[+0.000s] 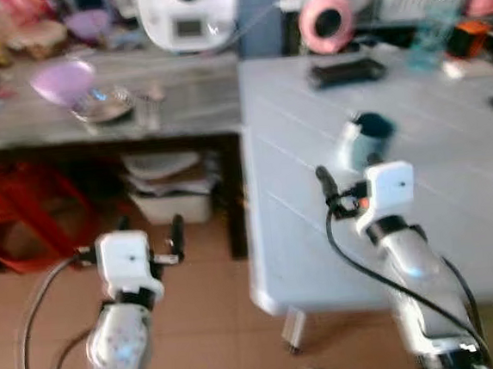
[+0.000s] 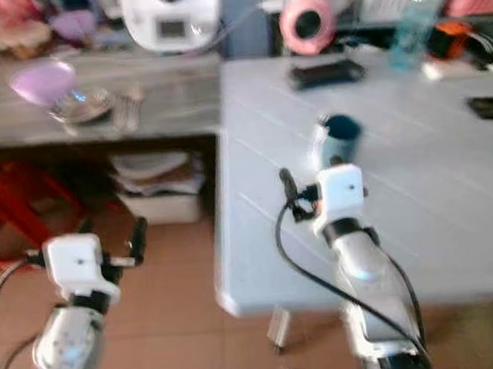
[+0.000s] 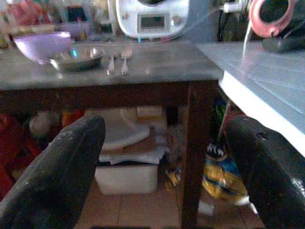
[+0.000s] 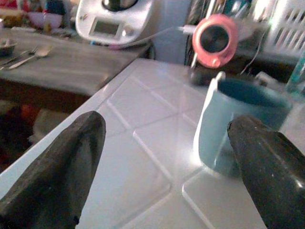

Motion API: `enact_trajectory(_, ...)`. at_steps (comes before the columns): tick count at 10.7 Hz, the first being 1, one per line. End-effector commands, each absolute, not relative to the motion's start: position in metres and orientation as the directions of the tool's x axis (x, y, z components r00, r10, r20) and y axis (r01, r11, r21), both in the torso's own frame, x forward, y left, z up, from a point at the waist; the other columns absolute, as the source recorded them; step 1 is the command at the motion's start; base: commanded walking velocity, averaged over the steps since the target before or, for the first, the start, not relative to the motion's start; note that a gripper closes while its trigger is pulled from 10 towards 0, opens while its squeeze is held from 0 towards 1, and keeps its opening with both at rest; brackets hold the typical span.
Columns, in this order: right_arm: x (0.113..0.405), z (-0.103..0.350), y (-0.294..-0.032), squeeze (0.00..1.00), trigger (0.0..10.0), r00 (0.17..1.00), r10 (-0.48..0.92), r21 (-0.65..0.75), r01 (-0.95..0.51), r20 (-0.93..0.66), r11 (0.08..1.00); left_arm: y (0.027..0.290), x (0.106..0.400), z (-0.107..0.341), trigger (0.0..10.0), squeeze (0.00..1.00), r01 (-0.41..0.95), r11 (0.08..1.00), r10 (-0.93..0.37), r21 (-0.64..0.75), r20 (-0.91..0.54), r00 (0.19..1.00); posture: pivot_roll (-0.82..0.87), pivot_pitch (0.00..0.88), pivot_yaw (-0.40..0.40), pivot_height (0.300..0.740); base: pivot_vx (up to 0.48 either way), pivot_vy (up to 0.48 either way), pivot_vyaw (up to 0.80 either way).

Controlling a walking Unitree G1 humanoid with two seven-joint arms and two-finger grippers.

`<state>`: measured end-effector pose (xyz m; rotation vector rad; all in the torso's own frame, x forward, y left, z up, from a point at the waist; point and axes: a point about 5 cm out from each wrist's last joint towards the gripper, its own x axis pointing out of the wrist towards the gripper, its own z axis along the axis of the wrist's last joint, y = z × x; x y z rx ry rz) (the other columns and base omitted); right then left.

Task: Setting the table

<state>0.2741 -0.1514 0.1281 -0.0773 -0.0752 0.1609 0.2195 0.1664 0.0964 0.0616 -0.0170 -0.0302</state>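
- You are working with the right gripper (image 4: 167, 157) over the white table (image 2: 457, 218), and its two black fingers (image 4: 57, 167) are spread wide with nothing between them.
- The blue mug (image 4: 238, 129) is standing upright on that table, just ahead of the open fingers and off toward one of them, not centred in the gap.
- My reading is that you are lining up on the mug, whether to take it or to leave it; if you are going in to grasp, you should be shifting sideways first so the mug body sits midway between the fingers before closing.
- Its long axis is running vertically, mouth up; the white handle (image 4: 208, 102) is pointing toward the wooden side table (image 1: 187, 99), so a finger coming in on that side may be catching the handle rather than the wall.
- The left gripper (image 3: 164, 157) is hanging low beside the table edge, fingers wide apart and empty, facing the side table's underside.
- The rest of the setting is waiting on that side table: a purple bowl (image 3: 42, 45), a metal dish (image 3: 76, 58) and two pieces of cutlery (image 3: 119, 59) lying side by side, pointing away from the left wrist camera.
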Motion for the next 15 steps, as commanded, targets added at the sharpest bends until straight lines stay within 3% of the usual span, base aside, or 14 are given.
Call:
enact_trajectory(1,0.277,0.134,-0.151,0.0,10.0,0.982,0.166,-0.092,-0.158,0.089,0.983,0.169,0.222,0.099,10.0,0.0,0.021,0.998,-0.023,0.061,0.027,0.999,0.03,0.084,0.01,0.74,0.0,0.0,0.0)
enact_trajectory(3,0.281,0.135,-0.153,0.0,10.0,0.985,0.143,-0.099,-0.134,0.092,0.986,0.168,0.224,0.101,10.0,0.0,0.023,0.998,-0.025,0.062,0.033,0.999,0.03,0.095,0.014,0.74,0.0,0.0,0.0)
enact_trajectory(4,0.291,0.133,-0.158,1.0,10.0,0.995,0.079,-0.079,-0.074,0.062,0.994,0.165,0.225,0.101,10.0,0.0,0.031,0.998,-0.033,0.058,0.032,0.999,0.03,0.111,0.018,0.74,0.0,0.0,0.0)
enact_trajectory(6,0.301,0.135,-0.159,1.0,10.0,0.997,0.049,-0.099,-0.043,0.058,0.994,0.162,0.224,0.102,10.0,0.0,0.046,0.998,-0.047,0.053,0.03,0.998,0.04,0.129,0.021,0.74,0.0,0.0,0.0)
enact_trajectory(7,0.309,0.137,-0.154,0.45,10.0,0.996,0.062,-0.094,-0.056,0.058,0.994,0.162,0.223,0.101,10.0,0.0,0.044,0.998,-0.046,0.055,0.025,0.999,0.05,0.136,0.023,0.74,0.0,0.0,0.0)
enact_trajectory(8,0.318,0.137,-0.149,0.11,10.0,0.997,0.065,-0.094,-0.061,0.044,0.994,0.162,0.223,0.101,10.0,0.0,0.043,0.997,-0.044,0.057,0.023,0.999,0.04,0.141,0.025,0.74,0.0,0.0,0.0)
enact_trajectory(10,0.333,0.14,-0.138,0.06,10.0,0.998,0.057,-0.112,-0.052,0.037,0.992,0.161,0.223,0.102,10.0,0.0,0.047,0.997,-0.048,0.06,0.02,0.999,0.05,0.155,0.026,0.74,0.0,0.0,0.0)
enact_trajectory(13,0.342,0.138,-0.134,0.05,10.0,0.998,0.064,-0.113,-0.061,0.025,0.992,0.161,0.219,0.1,10.0,0.0,0.047,0.997,-0.047,0.058,0.008,0.999,0.05,0.176,0.024,0.74,0.0,0.0,0.0)
enact_trajectory(14,0.347,0.143,-0.134,0.05,0.0,0.997,0.07,-0.11,-0.064,0.043,0.992,0.16,0.219,0.1,10.0,0.0,0.052,0.997,-0.052,0.057,0.006,0.999,0.05,0.183,0.025,0.74,0.0,0.0,0.0)
enact_trajectory(15,0.35,0.146,-0.134,0.02,0.0,0.996,0.069,-0.108,-0.063,0.05,0.992,0.159,0.219,0.099,10.0,0.0,0.054,0.997,-0.055,0.056,0.004,0.999,0.05,0.183,0.025,0.74,0.0,0.0,0.0)
